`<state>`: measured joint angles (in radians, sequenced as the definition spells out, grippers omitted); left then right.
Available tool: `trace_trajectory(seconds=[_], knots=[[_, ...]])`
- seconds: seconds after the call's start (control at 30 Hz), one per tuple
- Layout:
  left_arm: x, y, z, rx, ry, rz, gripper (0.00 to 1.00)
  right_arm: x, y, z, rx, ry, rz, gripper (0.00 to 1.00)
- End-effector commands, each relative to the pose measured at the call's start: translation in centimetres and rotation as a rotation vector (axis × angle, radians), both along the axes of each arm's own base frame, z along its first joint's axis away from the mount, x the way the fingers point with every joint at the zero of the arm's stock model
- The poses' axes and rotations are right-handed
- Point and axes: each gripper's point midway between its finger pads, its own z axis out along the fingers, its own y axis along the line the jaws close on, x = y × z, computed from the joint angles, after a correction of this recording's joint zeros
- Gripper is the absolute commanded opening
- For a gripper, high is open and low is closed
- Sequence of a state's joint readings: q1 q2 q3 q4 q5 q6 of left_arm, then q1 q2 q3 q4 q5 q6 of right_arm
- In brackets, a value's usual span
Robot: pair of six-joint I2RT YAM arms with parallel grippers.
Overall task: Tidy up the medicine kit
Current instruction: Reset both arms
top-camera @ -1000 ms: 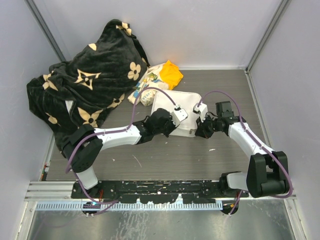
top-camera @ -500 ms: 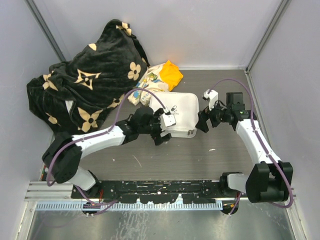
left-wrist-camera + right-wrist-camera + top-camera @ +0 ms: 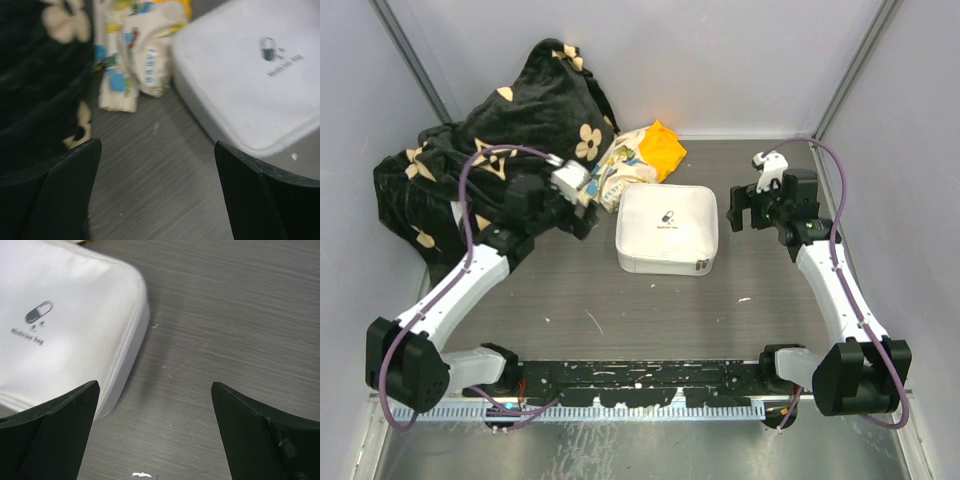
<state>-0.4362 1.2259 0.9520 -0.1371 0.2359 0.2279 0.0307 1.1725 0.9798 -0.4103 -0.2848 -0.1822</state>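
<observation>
— Now, look at that: a second ago both grippers sat clenched over the near edge of the medicine kit [image 3: 667,240], and both have sprung wide and pulled clear of it.
— So nothing held?
— Nothing. The left gripper [image 3: 580,212] is out on the kit's left, fingers spread, hovering over the table [image 3: 620,310] just off the kit's far left corner. The right gripper [image 3: 739,208] mirrors it on the kit's right, jaws gaping, near the case but apart from it.
— And the kit itself?
— Flat on the table between the two, lid down, pill logo [image 3: 667,218] up, a small dark zip pull [image 3: 702,266] at its near right corner. Whether the zip runs fully round, I can't tell.
— Reads like a finish to me.
— My guess too: case shut, both arms backed off. The left arm [image 3: 470,285] stretches long and low from its base; the right arm [image 3: 830,285] reaches up along the kit's right side.
— Behind the kit?
— The floral-and-orange cloth bundle [image 3: 635,160] lies just beside its far left corner, and beyond that, farther left of the kit, the black flowered blanket [image 3: 490,170] sits heaped.
</observation>
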Motion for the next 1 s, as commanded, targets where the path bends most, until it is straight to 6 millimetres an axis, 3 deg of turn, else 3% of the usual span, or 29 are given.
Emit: trace_trajectory(seconds=[0.0,0.13,0.37,0.67,0.97], knots=[[3.0,7.4,6.1,-0.178,-0.119,0.367,0.98,1.8,-4.0,5.6,-0.031,-0.187,-0.267,1.00],[2.5,9.9,7.6,-0.147,-0.213,0.412,0.98,0.7,-4.5,7.3,-0.039,-0.304,-0.283,1.00],[-0.6,9.8,8.6,-0.186,-0.326,0.335,0.98,-2.2,-5.6,10.9,-0.127,-0.484,-0.276,1.00],[-2.8,10.2,9.6,-0.212,-0.320,0.329,0.98,-3.2,-5.4,11.2,-0.133,-0.520,-0.260,1.00],[-3.0,10.5,9.5,-0.206,-0.286,0.349,0.98,-3.3,-5.6,10.8,-0.145,-0.522,-0.259,1.00]])
